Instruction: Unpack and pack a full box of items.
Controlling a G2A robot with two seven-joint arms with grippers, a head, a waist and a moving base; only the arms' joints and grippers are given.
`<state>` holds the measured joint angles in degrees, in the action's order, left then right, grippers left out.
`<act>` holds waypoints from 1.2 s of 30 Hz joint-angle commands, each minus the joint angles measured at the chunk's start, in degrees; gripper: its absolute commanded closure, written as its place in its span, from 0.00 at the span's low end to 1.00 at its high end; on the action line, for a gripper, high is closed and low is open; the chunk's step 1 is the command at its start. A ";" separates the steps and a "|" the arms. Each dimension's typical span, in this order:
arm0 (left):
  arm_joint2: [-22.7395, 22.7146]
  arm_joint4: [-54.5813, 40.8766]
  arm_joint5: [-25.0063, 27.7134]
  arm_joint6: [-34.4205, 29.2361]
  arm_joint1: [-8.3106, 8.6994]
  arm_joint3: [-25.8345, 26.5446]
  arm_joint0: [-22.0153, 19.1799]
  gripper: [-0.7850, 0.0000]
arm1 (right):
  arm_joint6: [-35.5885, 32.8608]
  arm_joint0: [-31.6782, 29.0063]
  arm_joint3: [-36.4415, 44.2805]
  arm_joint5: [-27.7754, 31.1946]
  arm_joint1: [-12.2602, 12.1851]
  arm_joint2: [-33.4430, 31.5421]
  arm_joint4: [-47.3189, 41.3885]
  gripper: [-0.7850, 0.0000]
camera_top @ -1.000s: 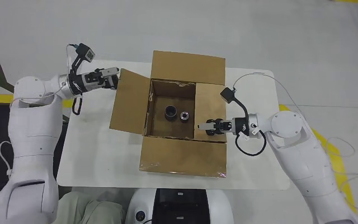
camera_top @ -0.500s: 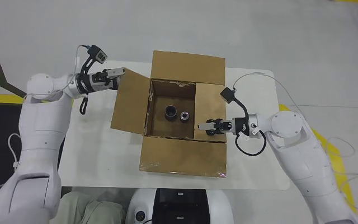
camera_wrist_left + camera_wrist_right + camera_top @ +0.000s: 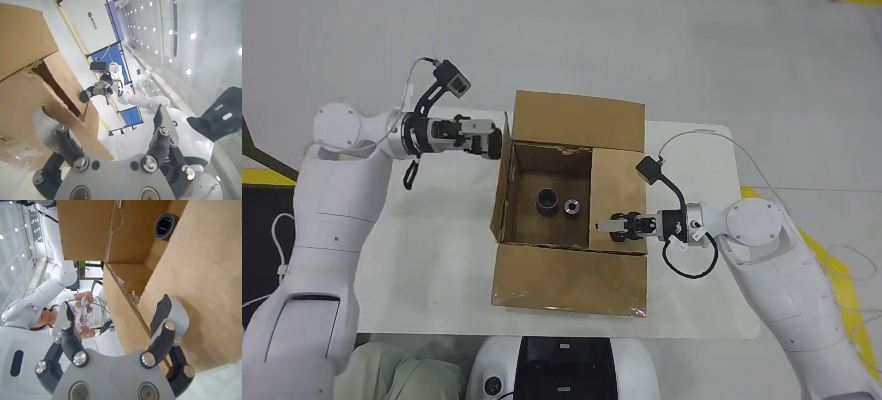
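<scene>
Standing nearly upright, left flap [image 3: 501, 195] of box [image 3: 572, 272] against left gripper [image 3: 494, 140], jaws apart, right gripper [image 3: 604, 226] on right flap [image 3: 620, 190], jaws apart likewise.

Top view: camera above the arms, facing straight down at the table [image 3: 412, 290] and open box [image 3: 580, 118], whole scene in frame.
Left wrist view: close behind left gripper [image 3: 102, 111], tilted upward past a box flap [image 3: 24, 94] toward the ceiling [image 3: 189, 28], right gripper [image 3: 94, 96] farther off.
Right wrist view: close behind its gripper, facing into the box.
All 3 share the box.
</scene>
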<state>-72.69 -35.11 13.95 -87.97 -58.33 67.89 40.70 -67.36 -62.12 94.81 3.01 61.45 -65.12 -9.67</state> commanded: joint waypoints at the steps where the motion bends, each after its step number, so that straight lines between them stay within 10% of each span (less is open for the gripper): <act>1: 2.25 0.42 0.00 0.18 -0.46 -0.35 -0.86 0.00 | 1.11 -0.93 0.48 0.27 -0.13 -0.40 -0.06 0.00; 22: 15.59 13.53 2.13 6.02 -3.39 -5.40 -6.33 0.00 | 4.90 -13.34 7.19 4.64 -2.77 -12.56 -2.80 0.00; 36: 11.80 9.84 4.29 8.66 -2.81 -5.33 -7.18 0.00 | 3.32 -23.44 10.68 7.10 -4.39 -22.42 -7.35 0.00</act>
<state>-59.96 -24.76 17.85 -79.77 -61.31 62.74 33.67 -63.62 -84.96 105.35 10.54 57.18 -87.01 -17.08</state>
